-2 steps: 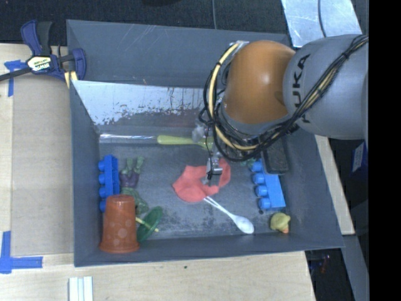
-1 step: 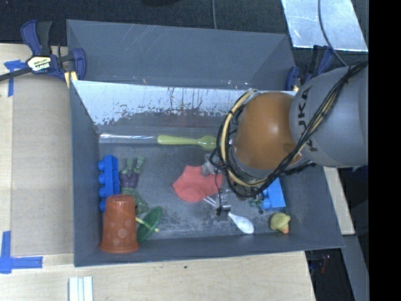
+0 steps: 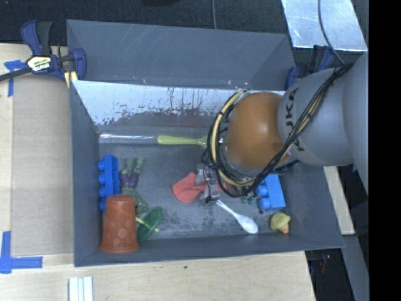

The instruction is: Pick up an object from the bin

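My arm [image 3: 329, 121] comes in from the right, with its grey link up-right of my gripper [image 3: 210, 185]. The orange wrist cover [image 3: 254, 137] sits just above-right of the gripper, bulging toward the camera. Yellow and black cables [image 3: 218, 133] loop round the cover's left edge and run down to the gripper. The gripper pokes out down-left past the cover's lower-left rim.

Grey bin [image 3: 84, 187] holds orange cup [image 3: 119, 224], red lump [image 3: 185, 189] — white spoon [image 3: 240, 218], blue brick [image 3: 108, 182].
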You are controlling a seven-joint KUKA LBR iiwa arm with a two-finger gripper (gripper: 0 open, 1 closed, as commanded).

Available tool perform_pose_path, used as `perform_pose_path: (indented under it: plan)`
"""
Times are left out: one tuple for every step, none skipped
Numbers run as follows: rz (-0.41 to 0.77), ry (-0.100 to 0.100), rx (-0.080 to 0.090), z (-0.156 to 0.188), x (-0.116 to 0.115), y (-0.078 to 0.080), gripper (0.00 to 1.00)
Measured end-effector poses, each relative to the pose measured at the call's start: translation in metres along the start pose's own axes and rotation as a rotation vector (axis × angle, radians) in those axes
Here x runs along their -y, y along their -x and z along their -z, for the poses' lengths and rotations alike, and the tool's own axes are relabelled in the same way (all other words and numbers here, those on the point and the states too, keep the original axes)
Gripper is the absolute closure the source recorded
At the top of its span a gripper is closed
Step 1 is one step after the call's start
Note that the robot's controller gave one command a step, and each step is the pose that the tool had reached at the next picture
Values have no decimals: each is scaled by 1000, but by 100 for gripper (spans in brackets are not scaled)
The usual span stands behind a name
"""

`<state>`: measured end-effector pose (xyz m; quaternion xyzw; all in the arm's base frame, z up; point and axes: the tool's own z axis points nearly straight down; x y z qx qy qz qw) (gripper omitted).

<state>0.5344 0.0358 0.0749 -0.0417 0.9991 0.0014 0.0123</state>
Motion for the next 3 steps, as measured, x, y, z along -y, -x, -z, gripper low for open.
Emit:
perform_pose_path:
  plan:
    - [0,0,0,0,0,0,100]
    - [-38,0,-5,67,-4,4,100]
    - [-7,0,-8,142,-22,18,100]
